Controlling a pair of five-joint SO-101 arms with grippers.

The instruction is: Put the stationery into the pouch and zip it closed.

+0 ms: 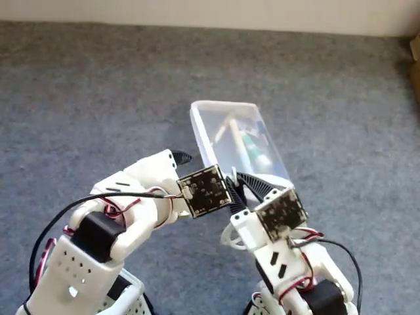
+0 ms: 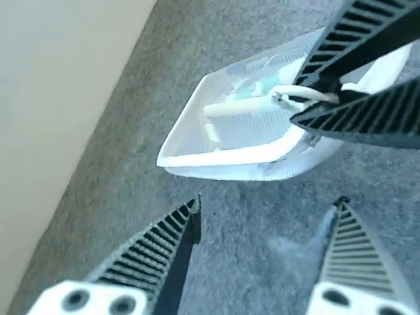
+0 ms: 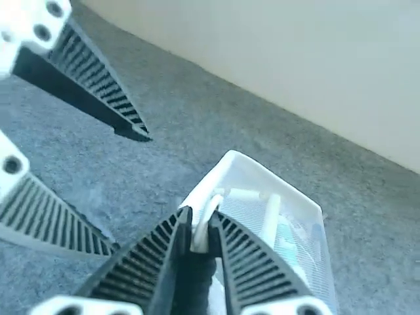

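Note:
A translucent white pouch (image 1: 226,125) lies on the grey carpet with pens and a green-and-white stick (image 1: 254,149) inside. Its mouth gapes, showing a white rim (image 2: 216,157). My right gripper (image 3: 199,223) is at the pouch's near end, shut on a white cord loop (image 2: 295,95) at the zip. The same gripper (image 2: 308,108) crosses the left wrist view. My left gripper (image 2: 269,203) hovers open over the carpet just beside the pouch's near corner, holding nothing. One of its black fingers (image 1: 182,157) pokes out beside the pouch in the high view.
Grey carpet (image 1: 98,98) lies all around the pouch. A pale wall (image 3: 295,59) runs behind it. Both arms crowd the near side, and their wrist boards (image 1: 207,190) cover the pouch's near end.

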